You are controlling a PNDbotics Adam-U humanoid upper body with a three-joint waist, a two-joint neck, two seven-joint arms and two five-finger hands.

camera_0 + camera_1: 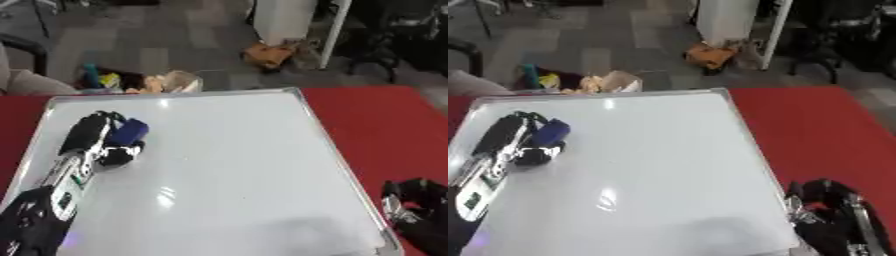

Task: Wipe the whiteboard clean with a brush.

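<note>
The robot's left hand (98,136) curls its fingers around a small blue block-shaped brush (129,132), pressing it onto the white glossy framed whiteboard (236,170) beneath them, evidently for wiping; right hand (833,215) rests idle, fingers unclear.

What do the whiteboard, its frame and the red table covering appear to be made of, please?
Whiteboard: smooth, glossy white surface, likely coated; it mirrors ceiling lights as bright spots. Frame: thin silver-grey edging, probably metal, though plastic is possible. Red table covering: matte with no glare, looks like cloth or felt.
</note>
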